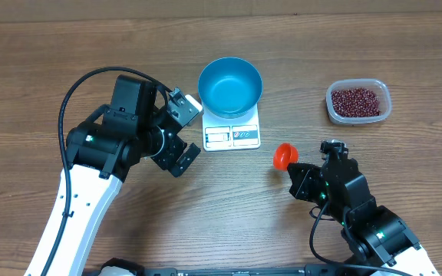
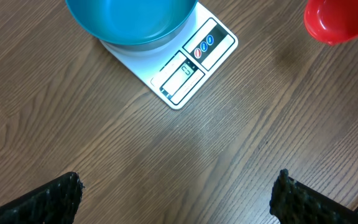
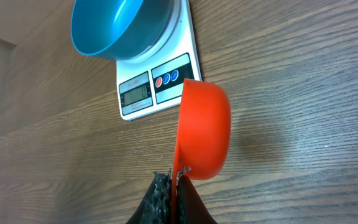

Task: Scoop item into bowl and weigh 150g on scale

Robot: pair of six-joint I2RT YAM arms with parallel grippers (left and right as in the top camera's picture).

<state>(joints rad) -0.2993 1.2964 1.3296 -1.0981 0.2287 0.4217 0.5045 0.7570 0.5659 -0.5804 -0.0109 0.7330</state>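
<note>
Wooden table (image 1: pixel 90 46) carried everything.

Left tool (image 1: pixel 194 130) sat just left of the scale, fingers (image 2: pixel 48 199) spread wide, nothing between them.

Right tool (image 1: pixel 296 170) hovered in front of and to the right of the scale, fingers pressed together, pinching the thin handle of the red scoop (image 1: pixel 284 156).

Blue bowl (image 1: pixel 229 84) stood on the back part of the white scale (image 1: pixel 232 136). The display and label strip faced the robot; digits were too small to read.

Clear tub (image 1: pixel 387 98) stood well to the right of the scale.

The scoop was tipped on its side; right wrist view showed only its outer wall.

Beans (image 1: pixel 356 100) lay piled in the tub, well apart from the bowl.
</note>
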